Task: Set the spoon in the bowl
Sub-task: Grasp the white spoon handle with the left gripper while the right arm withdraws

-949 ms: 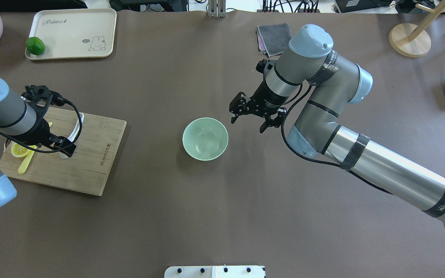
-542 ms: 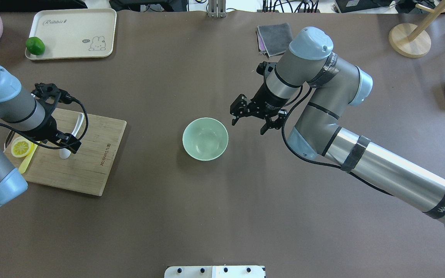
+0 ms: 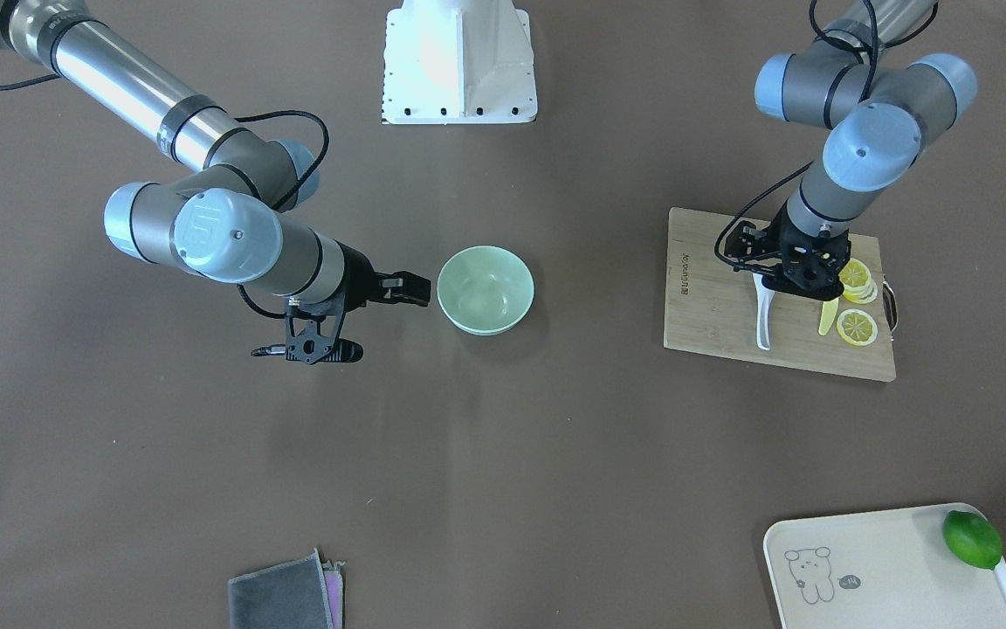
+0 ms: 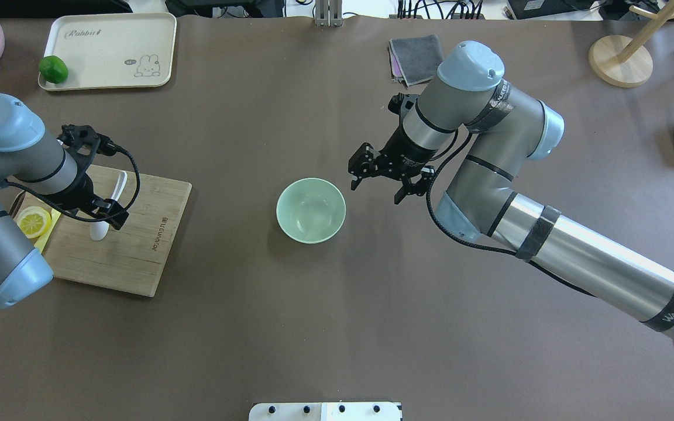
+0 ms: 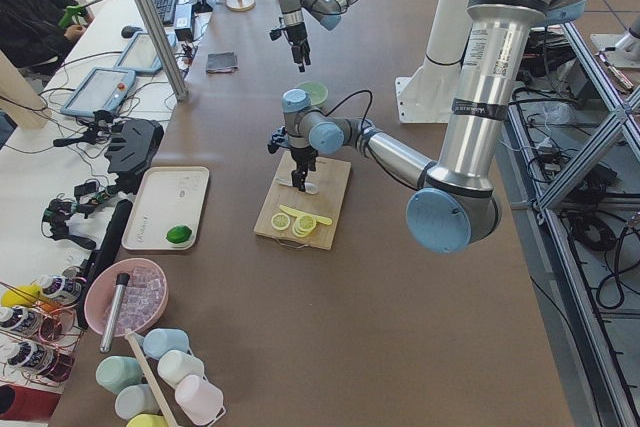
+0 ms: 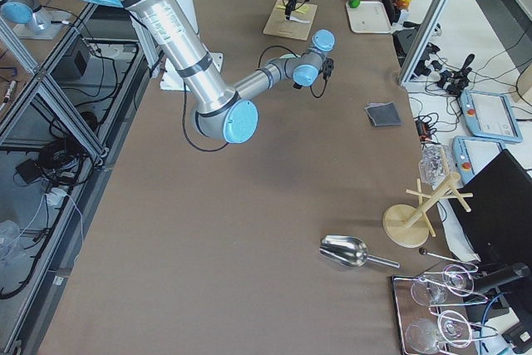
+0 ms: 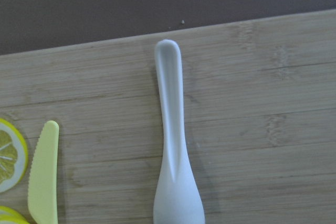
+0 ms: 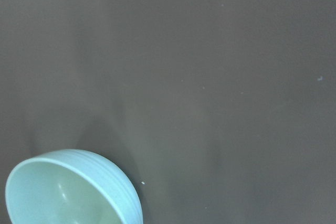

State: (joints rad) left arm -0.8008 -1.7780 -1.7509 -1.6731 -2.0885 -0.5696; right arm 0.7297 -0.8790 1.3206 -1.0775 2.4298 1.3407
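Hovering left tool (image 4: 107,215) over spoon (image 7: 173,145), gripper open | right tool (image 4: 376,189) spread beside bowl (image 4: 310,213)

Inventory: one spoon (image 3: 762,321), one bowl (image 3: 485,290), one cutting board (image 3: 713,293), one yellow knife (image 3: 828,320), one lime (image 3: 972,539), one tray (image 3: 892,572), one folded cloth (image 3: 280,601). Lemon slices (image 3: 858,328): one single, remainder stacked, count indeterminate.
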